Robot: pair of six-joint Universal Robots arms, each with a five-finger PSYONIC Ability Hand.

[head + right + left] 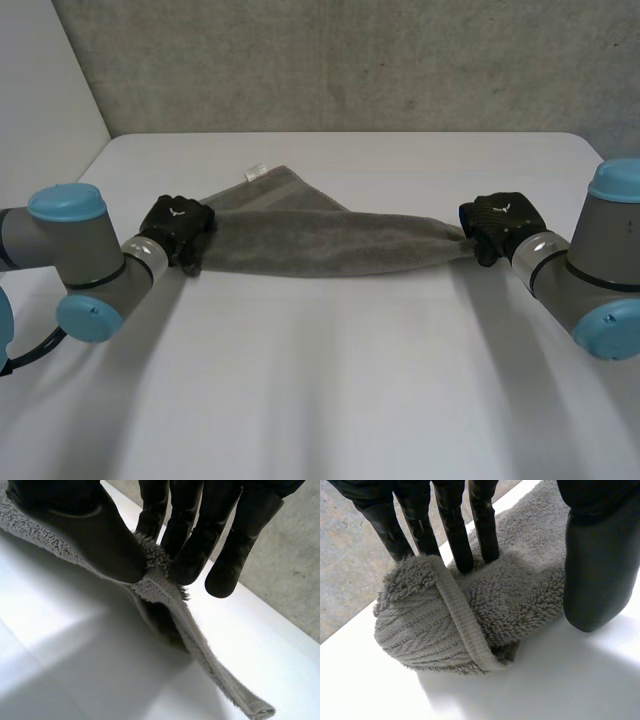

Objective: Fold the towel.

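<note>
The grey towel (320, 245) lies as a rumpled band between the two hands, on the white table (330, 390) except for its lifted right end. The left hand (600, 570) has one end bunched between its straight fingers and thumb, while the right hand (95, 535) pinches only a thin bit of the hem between thumb and fingertips. I think this right hold is the weak one: if the arms pull wider apart the hem may slip out, and with the cloth so twisted, a fold made now would likely be crooked.
</note>
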